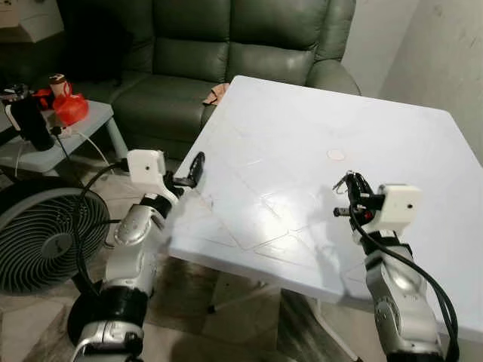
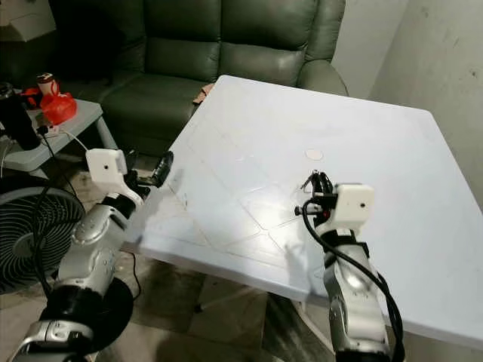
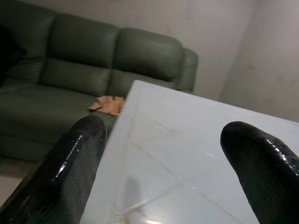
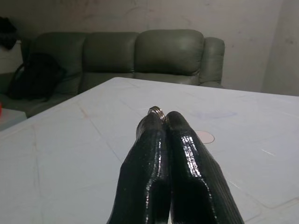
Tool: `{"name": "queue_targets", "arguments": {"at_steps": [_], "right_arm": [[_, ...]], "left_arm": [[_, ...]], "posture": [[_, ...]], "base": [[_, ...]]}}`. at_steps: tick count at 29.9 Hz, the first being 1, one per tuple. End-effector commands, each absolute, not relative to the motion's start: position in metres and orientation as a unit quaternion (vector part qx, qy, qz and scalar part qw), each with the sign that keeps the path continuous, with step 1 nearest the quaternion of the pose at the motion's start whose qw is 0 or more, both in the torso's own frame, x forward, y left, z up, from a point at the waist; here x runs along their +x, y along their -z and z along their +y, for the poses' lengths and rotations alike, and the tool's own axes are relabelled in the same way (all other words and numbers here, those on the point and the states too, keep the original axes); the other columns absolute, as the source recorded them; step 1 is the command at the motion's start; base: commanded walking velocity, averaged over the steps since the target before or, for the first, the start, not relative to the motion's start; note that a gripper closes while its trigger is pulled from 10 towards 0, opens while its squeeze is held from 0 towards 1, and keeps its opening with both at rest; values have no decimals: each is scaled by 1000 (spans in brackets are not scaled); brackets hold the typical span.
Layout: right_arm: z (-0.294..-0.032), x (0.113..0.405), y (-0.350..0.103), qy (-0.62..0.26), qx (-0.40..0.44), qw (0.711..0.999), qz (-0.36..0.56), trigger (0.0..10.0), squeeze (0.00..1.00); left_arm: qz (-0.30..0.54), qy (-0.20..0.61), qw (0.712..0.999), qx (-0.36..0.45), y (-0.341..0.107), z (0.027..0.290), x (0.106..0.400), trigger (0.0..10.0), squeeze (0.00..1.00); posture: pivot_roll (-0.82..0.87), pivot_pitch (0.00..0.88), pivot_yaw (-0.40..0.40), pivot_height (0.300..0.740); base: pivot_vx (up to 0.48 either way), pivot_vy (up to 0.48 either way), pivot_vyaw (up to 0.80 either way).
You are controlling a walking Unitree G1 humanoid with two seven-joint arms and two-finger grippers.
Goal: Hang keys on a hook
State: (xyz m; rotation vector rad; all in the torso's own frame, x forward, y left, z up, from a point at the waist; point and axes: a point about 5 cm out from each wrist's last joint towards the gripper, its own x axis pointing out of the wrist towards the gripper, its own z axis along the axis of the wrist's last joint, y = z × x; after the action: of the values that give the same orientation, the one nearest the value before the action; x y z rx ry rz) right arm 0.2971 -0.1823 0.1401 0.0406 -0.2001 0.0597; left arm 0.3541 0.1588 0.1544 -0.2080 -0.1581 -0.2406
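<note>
Your right end effector hovers over the near part of the white tabletop, its 2 fingers pressed together on the keys, of which you can see little more than a metal ring at the fingertips; the rest is hidden or too small to resolve. Your left end effector sits at the tabletop's left edge with its 2 fingers spread apart and holding nothing. Behind the tabletop stands a green sofa, cut off at the top of the head views.
</note>
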Motion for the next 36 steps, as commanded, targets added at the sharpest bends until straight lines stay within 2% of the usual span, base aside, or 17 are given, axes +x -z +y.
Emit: {"name": "queue_targets", "arguments": {"at_steps": [1, 7, 10, 15, 29, 36], "right_arm": [[-185, 300, -144, -24, 12, 994, -110, 10000, 0], [-185, 303, -143, -13, 5, 994, -109, 10000, 0], [-185, 304, -141, -10, 8, 995, -103, 10000, 0], [-187, 302, -140, -5, 12, 995, -100, 10000, 0], [-190, 301, -142, 5, 6, 995, -102, 10000, 0], [-189, 299, -141, 3, 5, 995, -99, 10000, 0]], "left_arm": [[-85, 108, 985, -104, -159, 163, 358, 10000, 0], [-81, 106, 987, -92, -160, 164, 363, 10000, 0], [-74, 105, 987, -94, -158, 163, 364, 10000, 0], [-70, 99, 988, -94, -156, 163, 367, 10000, 0], [-67, 101, 990, -75, -156, 158, 368, 10000, 0], [-61, 95, 989, -92, -155, 161, 370, 10000, 0]], "posture": [[16, 0, -10, 740], [7, 0, -2, 740], [7, 0, -2, 740], [-7, 0, 3, 740], [-18, 0, 3, 740], [-17, 0, 3, 740]], "base": [[0, 0, 0], [0, 0, 0], [0, 441, -185], [0, 464, -757], [0, 0, -788], [47, 0, -788]]}}
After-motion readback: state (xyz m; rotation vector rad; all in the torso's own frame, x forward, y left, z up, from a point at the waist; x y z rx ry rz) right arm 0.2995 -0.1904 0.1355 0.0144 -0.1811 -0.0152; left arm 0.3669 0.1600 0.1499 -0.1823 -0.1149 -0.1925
